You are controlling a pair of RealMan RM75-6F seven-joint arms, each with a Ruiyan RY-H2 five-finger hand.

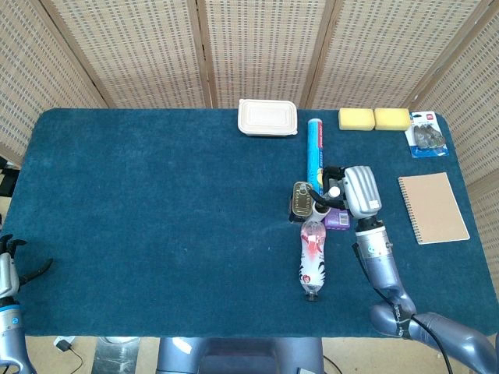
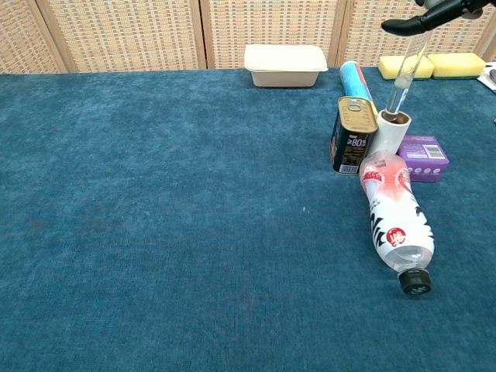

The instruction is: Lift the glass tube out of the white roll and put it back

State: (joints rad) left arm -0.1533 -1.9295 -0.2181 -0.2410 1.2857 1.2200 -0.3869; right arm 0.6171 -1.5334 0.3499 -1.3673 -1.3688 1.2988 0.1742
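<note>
The right hand [image 1: 352,189] pinches the glass tube [image 2: 401,76] near its top and holds it nearly upright, its lower end still inside the open mouth of the white roll [image 2: 391,133], right of the table's middle. A tin can [image 2: 353,135], a purple box [image 2: 423,157] and a lying plastic bottle [image 2: 395,218] crowd the roll. The left hand [image 1: 9,266] is open low over the table's near left part, holding nothing.

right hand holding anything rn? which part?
Yes: the right hand holds the clear glass tube near its upper end, lower tip still inside the white roll.
</note>
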